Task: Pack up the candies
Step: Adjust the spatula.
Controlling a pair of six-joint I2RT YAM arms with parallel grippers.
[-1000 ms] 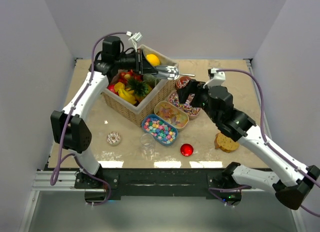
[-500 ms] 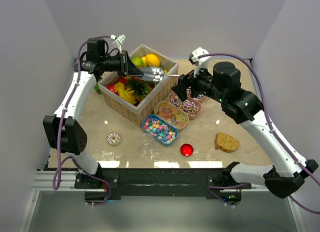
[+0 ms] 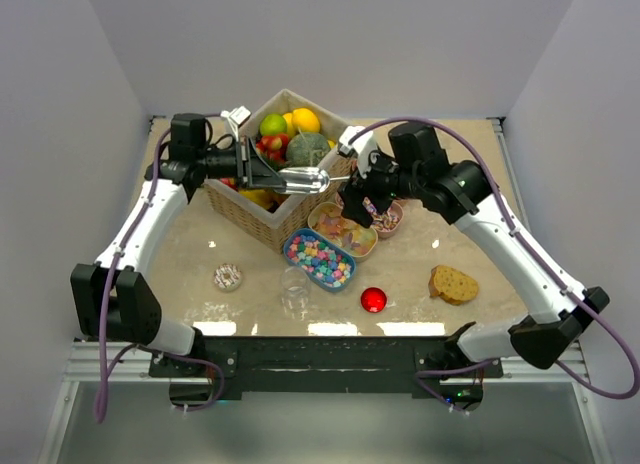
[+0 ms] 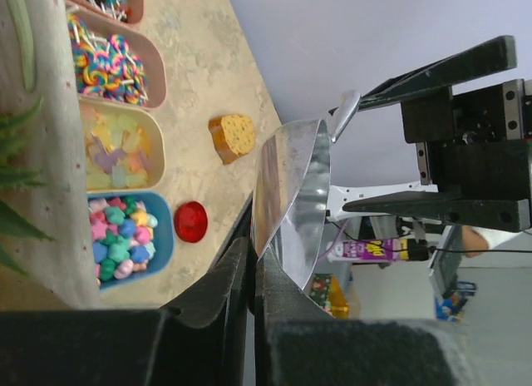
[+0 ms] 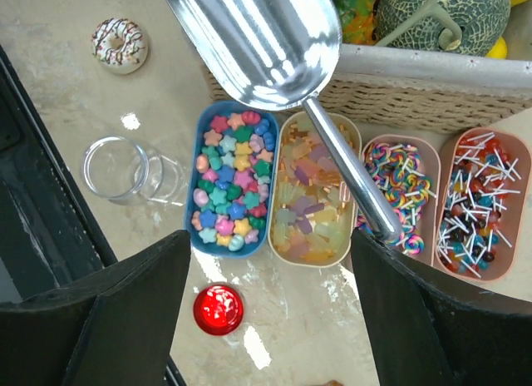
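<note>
left claw (image 3: 268,172) pinches the edge of the shiny metal scoop (image 4: 291,195). right claw (image 3: 358,206) hangs spread wide above the candies (image 5: 229,182), holding nothing. they lie in little trays (image 5: 192,165) on the surface (image 5: 50,86) beside the basket (image 5: 416,99).

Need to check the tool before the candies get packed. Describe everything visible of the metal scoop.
The metal scoop is shiny and silver-coloured, with a rounded open bowl and a slim rod handle. The bowl is empty. It hangs off the table, above the wicker basket edge and the candy trays, with the bowl toward the left arm and the handle toward the right. The left gripper is shut on the bowl's end. Nothing else touches it.
</note>
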